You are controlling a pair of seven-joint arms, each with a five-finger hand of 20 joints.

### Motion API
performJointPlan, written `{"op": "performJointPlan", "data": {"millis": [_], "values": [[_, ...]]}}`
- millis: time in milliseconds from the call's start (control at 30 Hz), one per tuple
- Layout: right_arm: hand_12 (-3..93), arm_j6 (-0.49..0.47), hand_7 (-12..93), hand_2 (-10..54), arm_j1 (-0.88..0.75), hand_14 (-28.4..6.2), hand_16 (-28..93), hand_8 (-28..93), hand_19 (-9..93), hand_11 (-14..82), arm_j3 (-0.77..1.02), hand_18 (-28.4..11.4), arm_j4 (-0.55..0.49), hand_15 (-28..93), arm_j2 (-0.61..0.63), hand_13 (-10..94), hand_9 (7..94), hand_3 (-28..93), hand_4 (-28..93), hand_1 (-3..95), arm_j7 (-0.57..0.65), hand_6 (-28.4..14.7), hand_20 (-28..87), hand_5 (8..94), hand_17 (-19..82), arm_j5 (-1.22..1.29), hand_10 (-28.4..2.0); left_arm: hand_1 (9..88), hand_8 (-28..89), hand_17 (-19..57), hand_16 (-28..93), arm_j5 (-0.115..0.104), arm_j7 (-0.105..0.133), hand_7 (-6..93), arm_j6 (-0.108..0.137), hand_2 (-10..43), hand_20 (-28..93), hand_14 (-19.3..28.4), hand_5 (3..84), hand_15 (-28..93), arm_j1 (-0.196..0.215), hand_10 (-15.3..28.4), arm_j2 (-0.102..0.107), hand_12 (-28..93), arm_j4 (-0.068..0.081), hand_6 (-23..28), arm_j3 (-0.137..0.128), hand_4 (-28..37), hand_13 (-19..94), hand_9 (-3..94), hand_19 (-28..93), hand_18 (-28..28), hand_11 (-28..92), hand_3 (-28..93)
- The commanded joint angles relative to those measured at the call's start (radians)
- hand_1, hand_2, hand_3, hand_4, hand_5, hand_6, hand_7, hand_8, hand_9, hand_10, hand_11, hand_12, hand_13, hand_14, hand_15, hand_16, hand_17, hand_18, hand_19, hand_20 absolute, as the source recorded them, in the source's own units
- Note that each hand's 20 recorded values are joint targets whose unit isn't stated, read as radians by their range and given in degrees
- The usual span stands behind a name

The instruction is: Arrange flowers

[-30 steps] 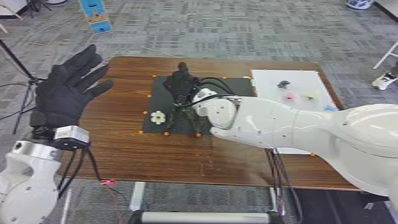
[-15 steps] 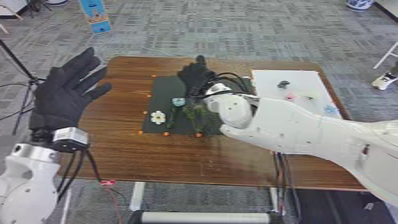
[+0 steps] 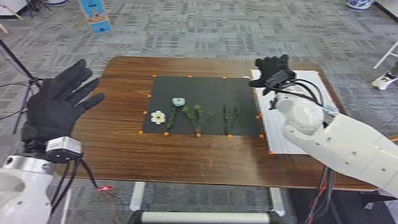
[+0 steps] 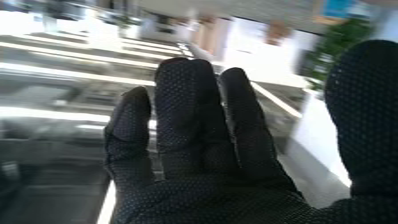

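Observation:
My left hand [image 3: 59, 107] is raised beside the table's left edge in the head view, fingers straight and holding nothing. The right hand [image 3: 273, 72] is over the upper part of the white board [image 3: 282, 134], its fingers extended. From the right wrist view, that hand [image 4: 213, 165] has straight fingers with nothing between them and the thumb. On the dark mat [image 3: 191, 86] lie a pale blue flower [image 3: 179, 101], a white flower [image 3: 158, 117] with a yellow centre, and green stems [image 3: 196, 118]. Thinner stems [image 3: 230, 118] lie farther right on the mat.
The brown wooden table [image 3: 169, 160] surrounds the mat and board. Small orange markers line the mat's edges. Black cables hang from both arms, and a thin stand [image 3: 19, 65] is at the far left.
My right hand has moved right, from over the mat to the white board, uncovering the blue flower and the stems. The left hand has lowered slightly, shifting a little left.

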Motion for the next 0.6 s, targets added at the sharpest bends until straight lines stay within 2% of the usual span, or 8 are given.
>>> {"op": "performJointPlan", "data": {"millis": [33, 200, 367, 467, 600], "values": [[20.9, -0.057, 21, -9.5, -0.141, -12.5, 26, -11, 76, 19.7, 0.101, -21.1, -0.055, 74, 0.161, 41, 45.7, 69, -28, 32.0, 0.065, -3.7, 56, 42.1, 18, 0.005, -13.3, 22.3, -8, -11.0, 5, -0.003, -0.012, 15.1, 0.004, -8.4, 9, 13.4, 28.0, 11, 0.017, 9.9, -0.025, 16, -0.005, 2.4, 0.003, -28.3, 19, 23.0, 39, 22.2, 13, 66], [20.8, -0.125, 19, -9.5, -0.252, -12.8, 26, -10, 75, 17.2, 0.228, -21.5, -0.123, 73, 0.229, 40, 45.0, 69, -28, 32.3, 0.109, -4.2, 57, 41.8, 17, 0.011, -13.9, 22.3, -8, -11.1, 5, -0.004, -0.018, 15.0, 0.004, -8.5, 9, 13.5, 28.0, 11, 0.015, 9.8, -0.027, 16, -0.001, 2.5, 0.01, -28.3, 19, 22.9, 39, 22.3, 13, 66], [21.0, -0.125, 18, -9.5, -0.39, -13.0, 26, -10, 75, 16.6, 0.362, -21.6, -0.167, 73, 0.272, 39, 44.7, 71, -28, 29.6, 0.16, -4.6, 57, 41.6, 17, -0.003, -14.4, 22.3, -8, -11.1, 5, -0.004, -0.023, 15.0, 0.005, -8.4, 9, 13.5, 28.0, 11, 0.033, 9.9, -0.032, 16, -0.005, 2.5, 0.0, -28.3, 19, 22.9, 39, 22.2, 12, 65], [21.4, -0.14, 18, -9.5, -0.438, -13.3, 27, -10, 75, 16.8, 0.407, -21.7, -0.164, 73, 0.273, 39, 44.2, 74, -28, 27.8, 0.182, -4.9, 57, 41.4, 17, 0.001, -14.3, 22.4, -8, -11.1, 5, -0.002, -0.019, 15.0, 0.006, -8.3, 9, 13.5, 28.0, 11, 0.05, 9.9, -0.039, 16, -0.011, 2.5, -0.007, -28.3, 19, 22.9, 39, 22.2, 13, 65], [21.9, -0.163, 17, -9.5, -0.484, -13.7, 27, -9, 75, 17.0, 0.446, -21.9, -0.146, 73, 0.271, 39, 43.3, 75, -28, 27.6, 0.197, -4.9, 57, 40.7, 17, 0.014, -14.3, 22.4, -8, -11.1, 5, -0.003, -0.022, 15.0, 0.003, -8.5, 9, 13.5, 27.9, 11, 0.053, 9.8, -0.04, 16, -0.012, 2.4, -0.008, -28.3, 19, 22.9, 39, 22.2, 12, 65]]}}
